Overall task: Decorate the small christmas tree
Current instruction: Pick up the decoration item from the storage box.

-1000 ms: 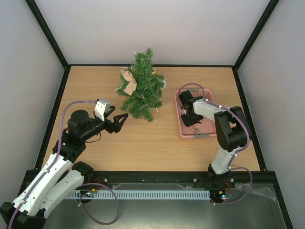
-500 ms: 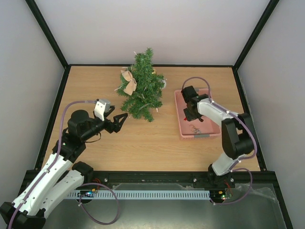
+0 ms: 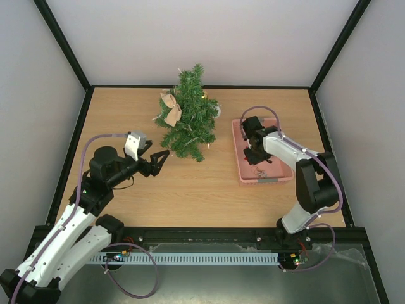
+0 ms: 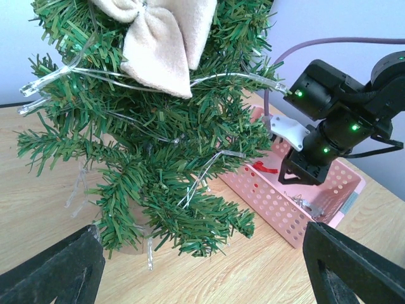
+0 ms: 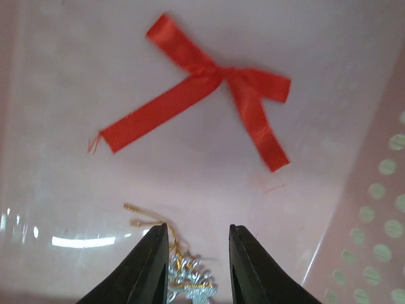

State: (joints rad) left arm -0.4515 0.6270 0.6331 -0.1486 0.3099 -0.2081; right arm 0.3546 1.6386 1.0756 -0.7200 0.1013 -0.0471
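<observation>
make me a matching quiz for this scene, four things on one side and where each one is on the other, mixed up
1 beige bow
2 red ribbon bow
3 silver ornament
4 left gripper

a on the pink basket floor, ahead of the right gripper
b open, beside the small christmas tree
c on that tree's branches
d below the right gripper's fingers

Pairs: 1-c, 2-a, 3-d, 4-b

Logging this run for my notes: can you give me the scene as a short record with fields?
tree: small christmas tree standing, beige bow on it
basket: pink basket right of tree, holding red ribbon and silver ornament
left gripper: open, empty, beside the tree
right gripper: inside basket, jaws slightly apart over the silver ornament
</observation>
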